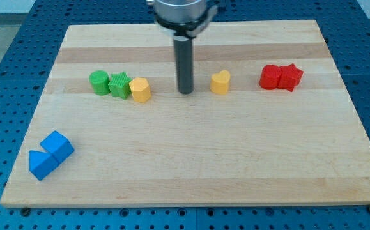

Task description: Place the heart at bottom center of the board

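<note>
Board: you have a pale wooden board (191, 160) on a blue perforated table (18, 38); all four board edges show in the view.
My tip: the dark rod comes down from the view's top and my tip (185, 92) rests on the board in the upper middle.
Pincer state: there is no pincer on this arm, only the rod, so you have nothing spread or pressed together to read.
Heart: the yellow heart (220, 82) sits just to the view's right of my tip, close but apart from it, in the board's upper half.
Left cluster: the green cylinder (99, 82), green star (119, 85) and yellow hexagon (140, 89) stand in a touching row to the view's left of my tip.
Right cluster: the red cylinder (271, 76) and red star (291, 77) touch each other, well to the heart's right and near the board's right edge.
Bottom left: the blue cube (58, 146) and blue triangle (41, 164) touch, close to the left edge.
Open room: you see bare wood from the heart down to the bottom edge, across the middle and bottom right.
</note>
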### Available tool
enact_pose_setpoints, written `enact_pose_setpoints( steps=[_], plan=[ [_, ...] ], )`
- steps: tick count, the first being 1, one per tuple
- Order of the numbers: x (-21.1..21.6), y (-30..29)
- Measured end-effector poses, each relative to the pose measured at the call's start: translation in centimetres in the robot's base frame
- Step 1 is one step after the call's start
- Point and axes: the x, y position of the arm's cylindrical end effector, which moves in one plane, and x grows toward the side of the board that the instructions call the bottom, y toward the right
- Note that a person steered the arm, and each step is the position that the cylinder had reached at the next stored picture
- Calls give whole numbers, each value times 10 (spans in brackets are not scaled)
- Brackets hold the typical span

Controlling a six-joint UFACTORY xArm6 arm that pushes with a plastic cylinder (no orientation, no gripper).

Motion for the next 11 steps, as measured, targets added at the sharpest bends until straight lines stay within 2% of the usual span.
enact_pose_setpoints(
  steps=[1,2,4,5,6,7,9,11],
  plan=[
    [-5,45],
    [-5,62],
    [-42,68],
    [-42,107],
    [-19,133],
    [2,130],
    [58,78],
    [70,19]
  ],
)
